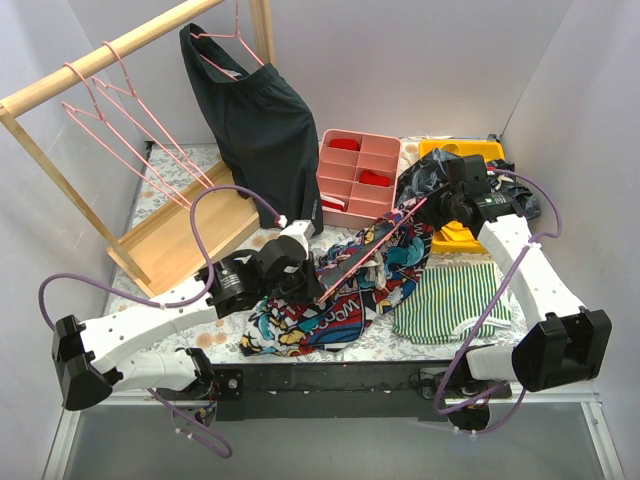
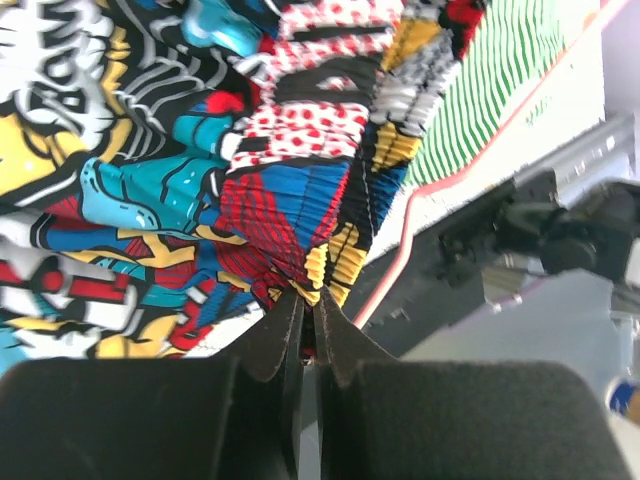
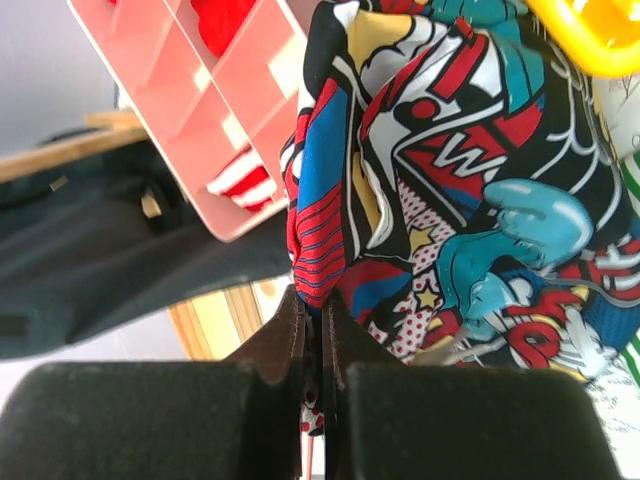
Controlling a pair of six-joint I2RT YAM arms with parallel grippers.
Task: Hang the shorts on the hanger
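The shorts (image 1: pixel 330 290) lie crumpled on the desk (image 1: pixel 180 195), just in front of the pink box (image 1: pixel 358 180). A thin pink hanger (image 1: pixel 372 250) lies slanted across the shorts, and its far end points toward the front right corner of the pink box.

From the top view you can see both arms reaching the shorts, but not how the fingers stand.

The wrist views show that. The left fingers (image 2: pixel 303 310) are pressed together on the gathered stretchy waist of the shorts, at the end far from the pink box. This view also shows a green striped cloth (image 2: pixel 500 90) lying beside the shorts. A thin pink line runs along its edge here, and you cannot tell if it is the hanger.

The right fingers (image 3: pixel 305 310) are pinched tight on a red and blue fold of the shorts, just beside the pink box. This view looks into the box, with red things in its little rooms. It also shows black shorts (image 3: pixel 90 250) to the left of the box.

The top view shows the wooden rack (image 1: pixel 100 60) to the left of the pink box, with more pink hangers on its bar.
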